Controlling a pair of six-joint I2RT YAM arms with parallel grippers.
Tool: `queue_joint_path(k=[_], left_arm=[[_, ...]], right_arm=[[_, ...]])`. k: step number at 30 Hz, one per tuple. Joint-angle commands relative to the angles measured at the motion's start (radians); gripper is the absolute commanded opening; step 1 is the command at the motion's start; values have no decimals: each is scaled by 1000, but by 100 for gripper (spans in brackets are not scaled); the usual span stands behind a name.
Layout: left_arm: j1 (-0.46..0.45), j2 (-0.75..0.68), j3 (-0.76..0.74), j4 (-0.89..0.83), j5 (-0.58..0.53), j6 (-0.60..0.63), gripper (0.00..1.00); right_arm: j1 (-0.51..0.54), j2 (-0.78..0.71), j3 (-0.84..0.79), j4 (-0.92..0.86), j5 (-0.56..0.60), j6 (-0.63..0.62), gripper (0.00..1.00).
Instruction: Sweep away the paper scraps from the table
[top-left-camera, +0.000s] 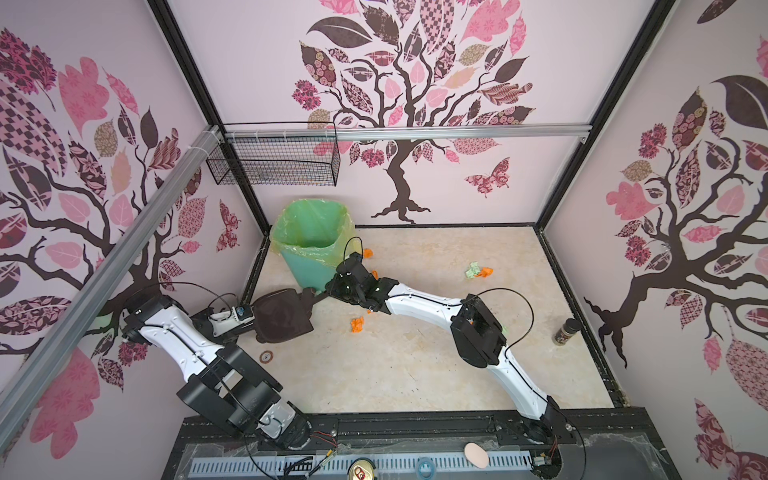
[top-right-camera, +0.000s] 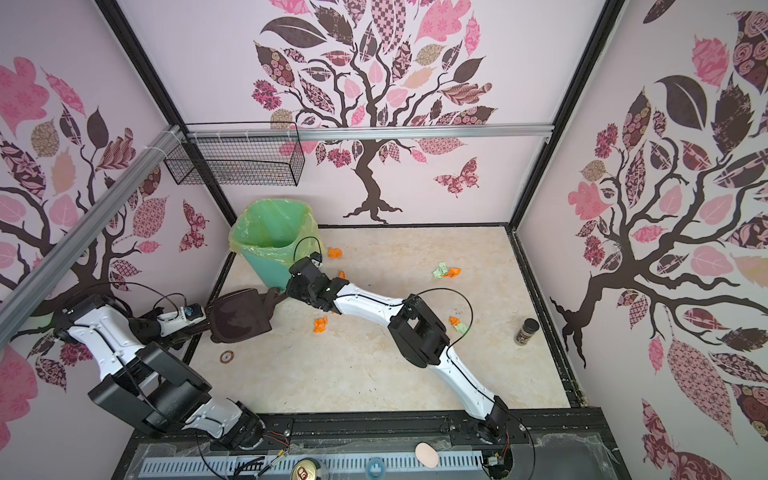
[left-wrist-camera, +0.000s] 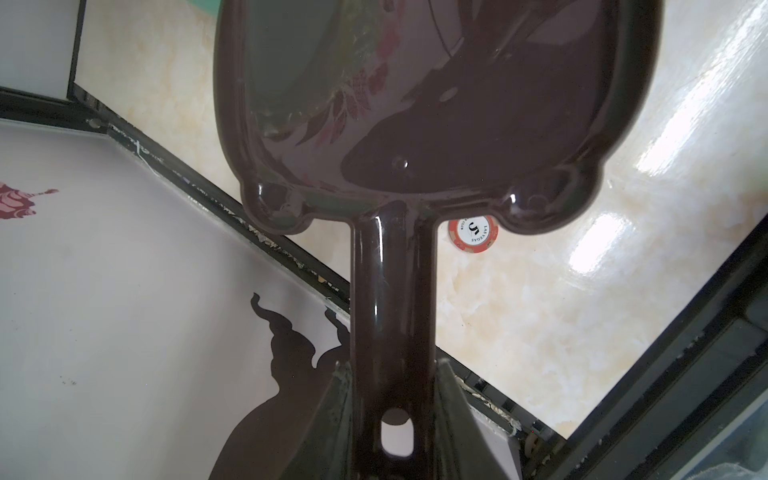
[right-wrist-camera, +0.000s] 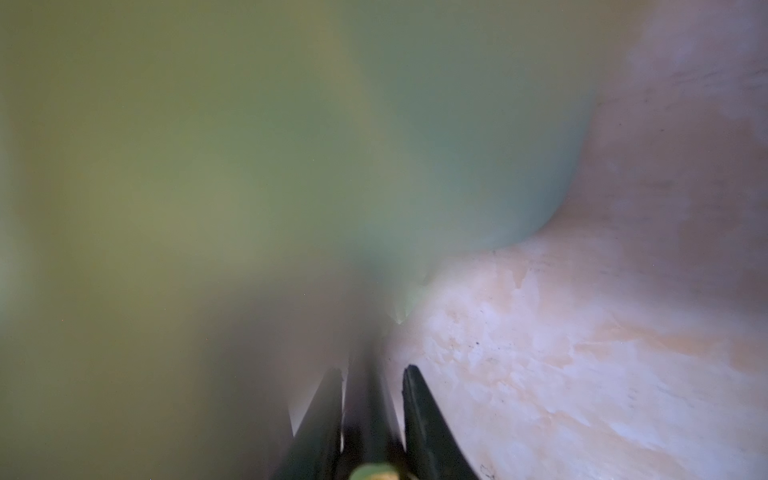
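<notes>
Looking down in a top view, I am reading the table as a clock face, with 12 at the far wall.

At 9 o'clock my left gripper is clamping narrow on the handle of the dark dustpan, whose pan is lying over the table's left edge. A poker chip is sitting near 8 o'clock, just beside the pan's rear corner.

At 11 o'clock a green lined bin is standing in the corner. Right at its foot my right gripper is pinching the thin dark handle of a brush, fingers nearly together, with the brush head lying against the dustpan's mouth.

The paper scraps are lying scattered on the table. One orange wad is near the centre, just past the pan. Another is beside the bin at 12. A green-and-orange pair is sitting at 1 o'clock. Two more are showing beside my right elbow.

A dark-capped jar is standing at 3 o'clock.
</notes>
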Motion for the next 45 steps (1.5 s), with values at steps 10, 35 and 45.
queue_joint_path(k=[10, 35, 45], left_arm=[[2, -11, 6, -41, 56, 185, 13], [-141, -63, -186, 34, 12, 138, 11], [-137, -81, -205, 24, 9, 143, 11]], right_arm=[[4, -373, -406, -69, 122, -105, 0], [-401, -676, -367, -155, 90, -183, 0], [-441, -37, 311, -205, 98, 144, 0]])
